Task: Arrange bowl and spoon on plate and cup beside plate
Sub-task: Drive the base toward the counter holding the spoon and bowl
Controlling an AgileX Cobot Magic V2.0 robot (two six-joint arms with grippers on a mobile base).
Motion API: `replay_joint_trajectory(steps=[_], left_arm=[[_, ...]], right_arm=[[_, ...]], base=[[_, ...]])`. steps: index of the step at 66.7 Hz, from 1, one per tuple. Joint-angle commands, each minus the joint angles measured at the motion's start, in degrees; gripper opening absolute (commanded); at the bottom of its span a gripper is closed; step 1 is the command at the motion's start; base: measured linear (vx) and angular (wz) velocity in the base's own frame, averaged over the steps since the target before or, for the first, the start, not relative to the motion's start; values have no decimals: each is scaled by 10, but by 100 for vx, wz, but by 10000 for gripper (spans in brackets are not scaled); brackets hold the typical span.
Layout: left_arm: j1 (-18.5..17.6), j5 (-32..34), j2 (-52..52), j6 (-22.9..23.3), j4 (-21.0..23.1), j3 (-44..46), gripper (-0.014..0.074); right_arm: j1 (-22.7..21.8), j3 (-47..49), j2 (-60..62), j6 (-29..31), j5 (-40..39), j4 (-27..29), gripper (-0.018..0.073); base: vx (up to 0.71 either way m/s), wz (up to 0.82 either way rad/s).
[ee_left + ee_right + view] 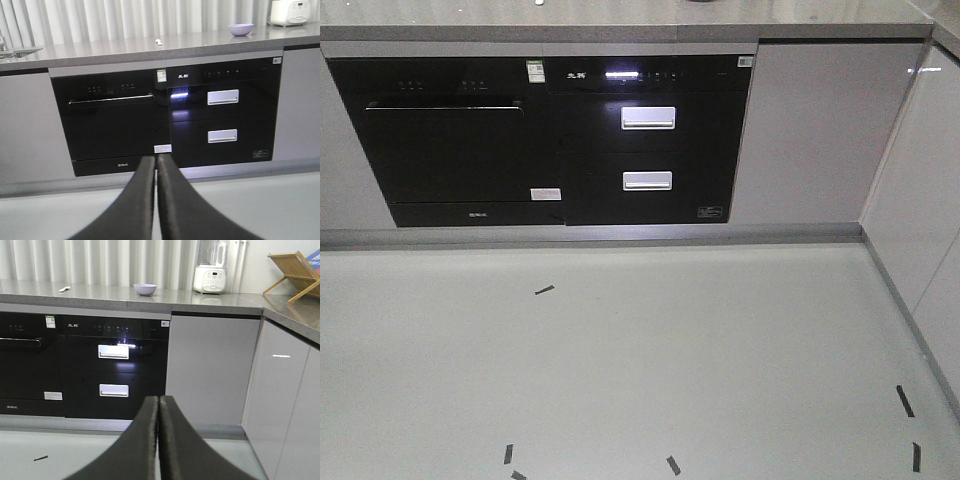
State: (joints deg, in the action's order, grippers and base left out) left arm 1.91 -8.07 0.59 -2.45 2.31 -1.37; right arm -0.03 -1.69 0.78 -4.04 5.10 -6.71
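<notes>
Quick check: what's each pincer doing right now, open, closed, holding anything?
Left pincer: closed, holding nothing.
Right pincer: closed, holding nothing.

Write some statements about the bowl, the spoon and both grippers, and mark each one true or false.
1. The bowl stands on the countertop. True.
2. The spoon lies inside the bowl. False: it lies on the countertop apart from the bowl, to its left in both wrist views.
3. The left gripper is shut with nothing between its fingers. True.
4. The right gripper holds the spoon. False: it is shut on nothing, low in front of the cabinets, while the spoon lies up on the countertop.
</notes>
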Motion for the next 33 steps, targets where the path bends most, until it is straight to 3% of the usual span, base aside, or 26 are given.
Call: replay_joint_trajectory(steps=[1, 33], left_arm=[[-3, 40, 9, 5, 0, 11, -6], [-3, 40, 9, 5, 0, 11, -6]], right_arm=[[-3, -4, 3, 2, -40, -3, -6], [-3, -4, 3, 2, -40, -3, -6]], base=[[11, 11], [12, 9]])
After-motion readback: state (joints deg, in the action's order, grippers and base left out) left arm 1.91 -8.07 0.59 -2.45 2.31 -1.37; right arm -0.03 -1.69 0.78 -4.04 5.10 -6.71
